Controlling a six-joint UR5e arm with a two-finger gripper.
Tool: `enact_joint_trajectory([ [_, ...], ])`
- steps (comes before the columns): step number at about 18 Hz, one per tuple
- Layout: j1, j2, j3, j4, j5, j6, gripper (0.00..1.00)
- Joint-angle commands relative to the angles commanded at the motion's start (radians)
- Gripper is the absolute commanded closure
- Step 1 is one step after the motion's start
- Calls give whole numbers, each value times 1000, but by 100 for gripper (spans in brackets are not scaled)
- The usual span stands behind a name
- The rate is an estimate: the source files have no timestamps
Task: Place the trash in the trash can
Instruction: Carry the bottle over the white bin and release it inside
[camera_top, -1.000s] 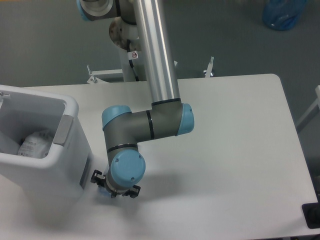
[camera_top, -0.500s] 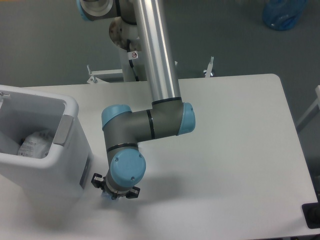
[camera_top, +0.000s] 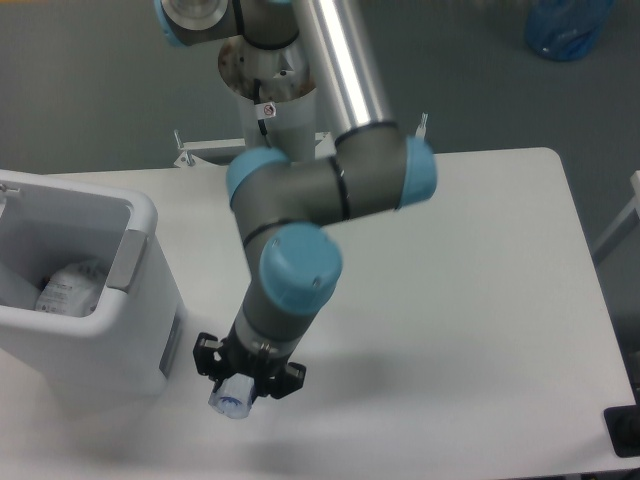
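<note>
The trash can (camera_top: 142, 214) is a large white bin with a grey panel, standing at the table's left edge. A crumpled white paper wad (camera_top: 70, 287) lies inside it. My gripper (camera_top: 241, 390) hangs to the right of the bin's front corner, pointing down and mostly hidden under the wrist. It is shut on the crushed clear bottle (camera_top: 231, 402), whose clear end shows below the wrist, held above the tabletop.
The white table (camera_top: 480, 300) stretches to the right, with its rounded corner at the far right. A black object (camera_top: 625, 432) sits at the lower right edge. A blue bag (camera_top: 568, 25) lies on the floor beyond the table.
The arm has risen and swung a little to the right, lifting the bottle off the table beside the bin. The bottle's clear end now shows under the wrist.
</note>
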Motion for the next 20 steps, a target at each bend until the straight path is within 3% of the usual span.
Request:
enact_joint_trajectory([
  [2,28,44,12,29,-87,-2,87],
  [5,43,103,12,118,-178,-27,87],
  [9,46,131,15,283,-279,-84,87],
  [17,32,187,34,299,-494,-123,87],
  [20,-9,192,23,301,-565,-123,87],
])
